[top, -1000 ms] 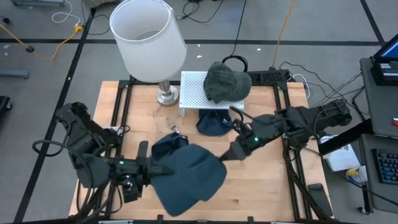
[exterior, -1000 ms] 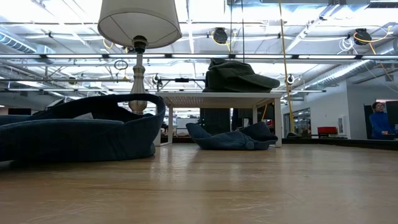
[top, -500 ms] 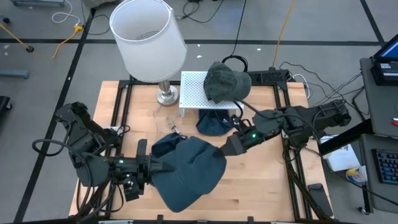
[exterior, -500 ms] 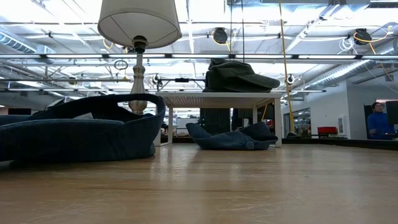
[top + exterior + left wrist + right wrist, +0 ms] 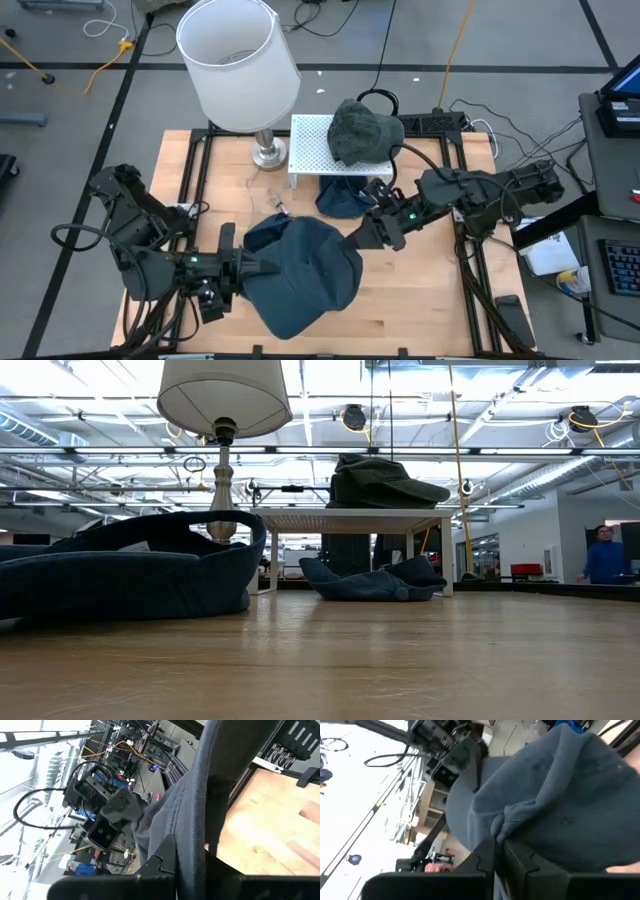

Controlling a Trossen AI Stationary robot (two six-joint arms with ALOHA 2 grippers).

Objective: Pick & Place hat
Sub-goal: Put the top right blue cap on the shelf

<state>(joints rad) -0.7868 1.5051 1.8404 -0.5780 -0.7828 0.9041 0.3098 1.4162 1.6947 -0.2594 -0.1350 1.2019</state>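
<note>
A dark blue hat hangs over the table's near middle, between my two grippers. My left gripper is shut on its left edge, and my right gripper is shut on its right side. A second blue hat rests on the table, partly under the held one. A third blue hat lies under the white stand. A green hat sits on top of that stand. My left gripper pinches the hat's rim band between its two fingers, coming nearly level from the table's left. The band runs up out of the fingers, and the hat hangs clear of the table. My right gripper pinches a bunched fold of the hat's crown cloth between its two fingers, coming level from the table's right. The cloth puckers at the fingers. That side of the hat is held up off the table.
A lamp with a white shade and a metal base stands at the far left, next to the stand. Bare wood lies to the near right. A person in blue moves in the room far behind.
My right gripper has shut on the hat's right side, tipped up toward level and risen a little. The hat has gathered in from a flat spread shape to a rounder, bunched one between the two grippers. Its left edge has stayed in my left gripper.
</note>
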